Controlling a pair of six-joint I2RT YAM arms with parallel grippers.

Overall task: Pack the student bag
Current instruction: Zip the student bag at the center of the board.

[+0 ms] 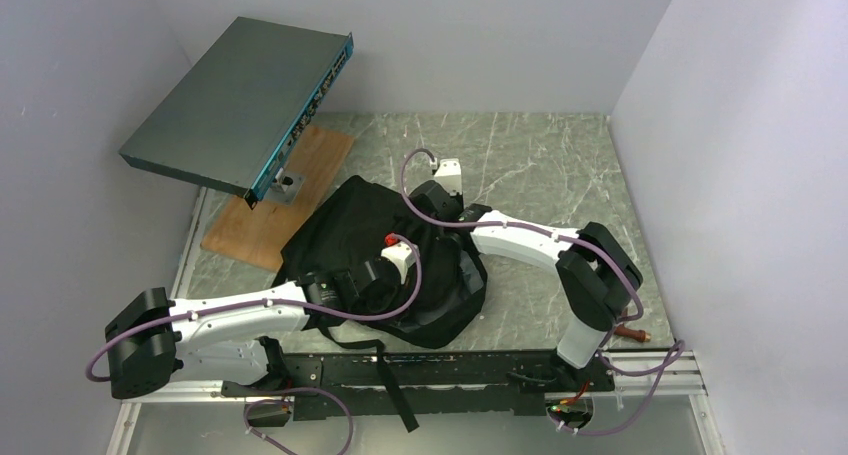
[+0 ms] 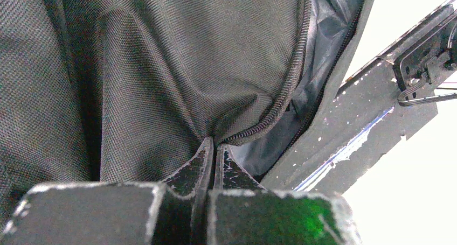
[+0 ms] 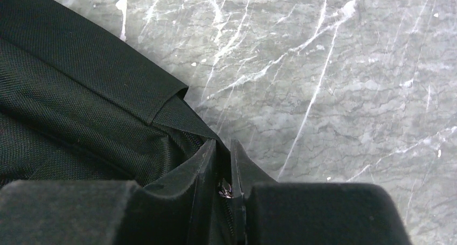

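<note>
Jaws clamped: left gripper (image 2: 214, 144) pinches the bag (image 1: 340, 220) beside its open zipper (image 2: 295, 72), right gripper (image 3: 223, 148) nips what seems the pull (image 3: 223, 189), so zipping shut looks unfinished.

white arms (image 1: 240, 310), purple cables (image 1: 415, 275), scuffed black left gripper (image 2: 214, 148)

The student bag (image 1: 345, 230): matt black woven cloth, glossy lining (image 2: 326, 37); table (image 1: 540, 155): smooth veined stone; board (image 1: 262, 230): wood.
</note>
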